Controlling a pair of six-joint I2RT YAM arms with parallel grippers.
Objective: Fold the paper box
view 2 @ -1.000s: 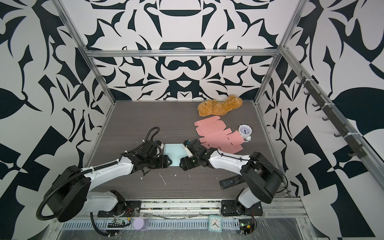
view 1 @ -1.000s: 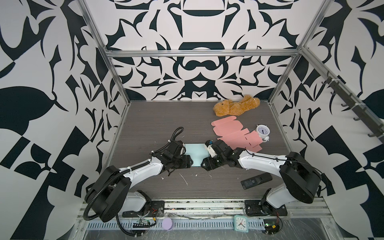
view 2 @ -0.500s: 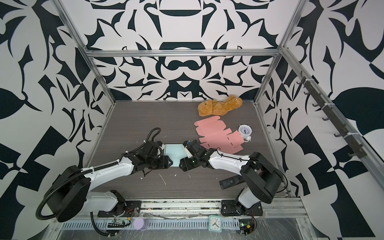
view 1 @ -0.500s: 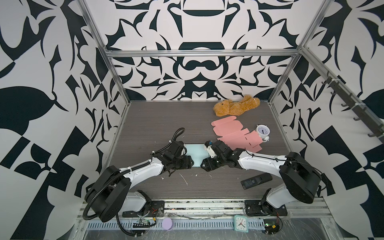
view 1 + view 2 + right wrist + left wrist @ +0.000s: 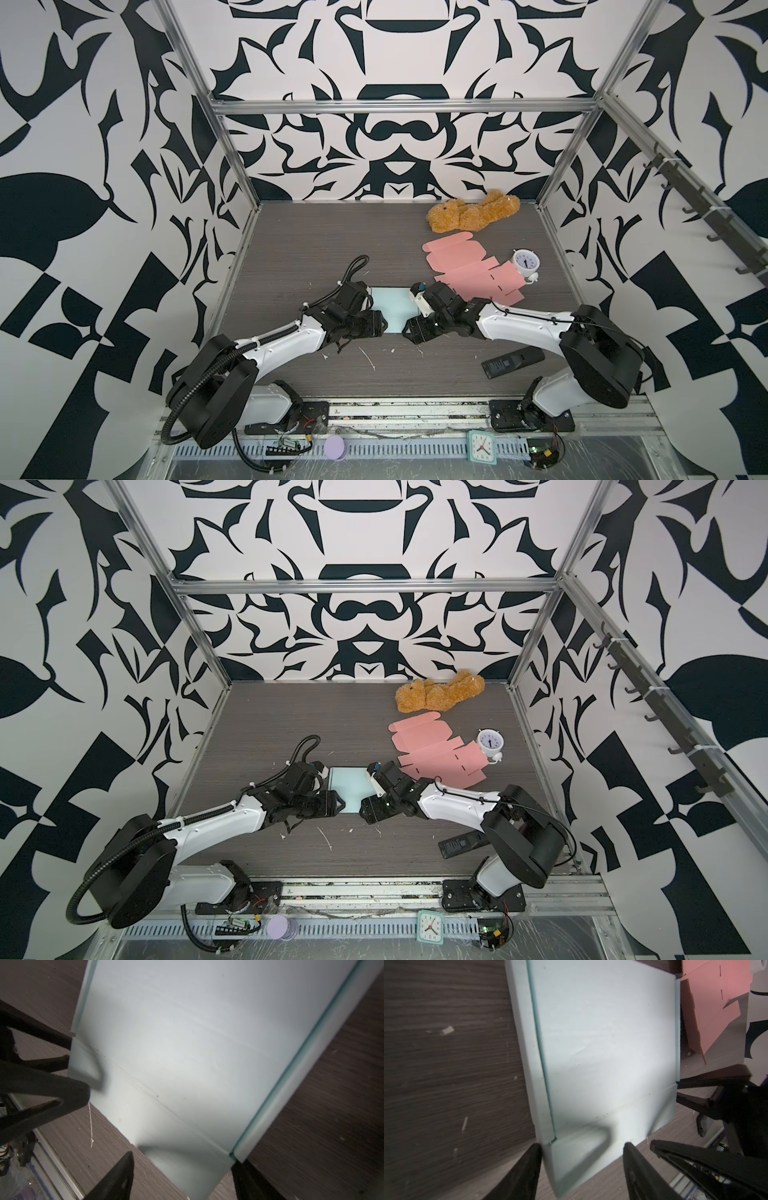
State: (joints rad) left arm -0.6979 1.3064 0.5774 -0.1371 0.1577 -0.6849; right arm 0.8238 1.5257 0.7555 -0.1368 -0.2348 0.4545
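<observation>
The dark wooden table [image 5: 291, 249] is carrying the pale blue paper box [image 5: 390, 305], which is lying flat near the front middle, between the two arms. It is looking light, thin and bendy, probably creasing readily along its scored lines, so taking hold at the corners of the near flap [image 5: 643, 1113] seems wisest. Its long axis seems to be running front to back, with that flap pointing toward the robot. The left gripper [image 5: 582, 1147] and right gripper [image 5: 181, 1159] are both standing spread, straddling the flap's corners and clamping nothing.
</observation>
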